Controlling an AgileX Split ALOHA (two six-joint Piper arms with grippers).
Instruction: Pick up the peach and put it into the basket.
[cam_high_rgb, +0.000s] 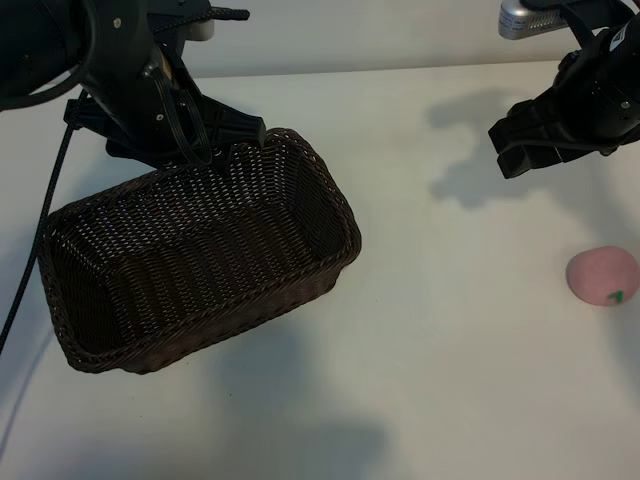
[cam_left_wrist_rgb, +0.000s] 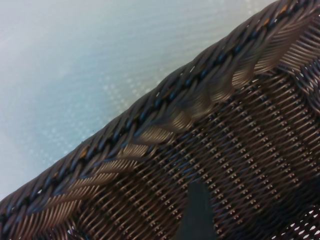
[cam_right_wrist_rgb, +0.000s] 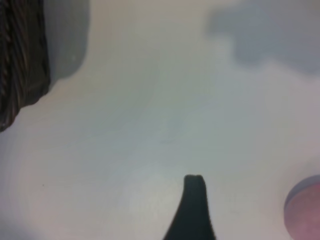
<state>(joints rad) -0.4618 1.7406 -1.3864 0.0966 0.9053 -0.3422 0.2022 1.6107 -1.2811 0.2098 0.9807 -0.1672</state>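
The peach, small, round and pale pink with a green mark, lies on the white table near the right edge. It also shows at the border of the right wrist view, peach. The dark-brown wicker basket stands at centre left and nothing lies in it. My right gripper hovers open above the table, behind the peach and a little to its left, holding nothing. My left gripper hangs over the basket's far rim. One of its fingers shows against the woven inner wall; it holds nothing.
The white table stretches between basket and peach. A black cable hangs down along the basket's left side. The basket's corner shows in the right wrist view, far from that gripper's finger.
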